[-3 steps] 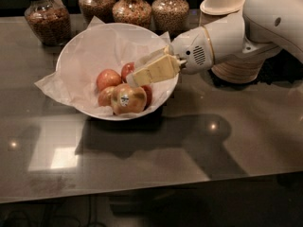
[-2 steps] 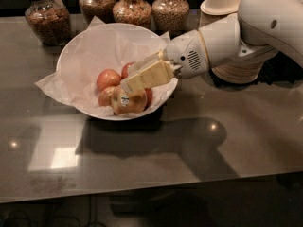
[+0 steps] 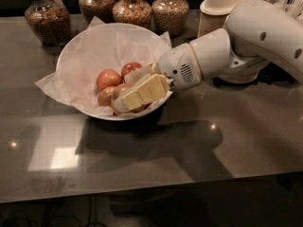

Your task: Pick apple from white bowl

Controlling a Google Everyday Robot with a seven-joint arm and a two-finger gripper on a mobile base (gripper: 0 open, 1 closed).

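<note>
The white bowl (image 3: 101,116), lined with crinkled white paper, sits on the dark table left of middle. My gripper (image 3: 127,91) reaches into it from the right, low over the fruit at the near right side. Its two fingers stand apart: the cream-padded near finger (image 3: 143,92) lies in front of the large yellowish-red apple (image 3: 118,91), the far finger (image 3: 137,74) behind it. The apple sits between them, mostly hidden, and its sticker does not show. Redder apples lie to the left (image 3: 108,78), behind (image 3: 131,68) and at the near left (image 3: 104,98).
Several glass jars of grains (image 3: 47,20) (image 3: 132,9) (image 3: 170,11) stand along the table's back edge. Stacked beige paper bowls (image 3: 221,6) stand at the back right, behind my arm (image 3: 246,46). The glossy table (image 3: 156,160) stretches toward the front.
My gripper has moved down and left into the bowl. Its fingers now sit on either side of the sticker apple and cover it; before, they were above and right of it.
</note>
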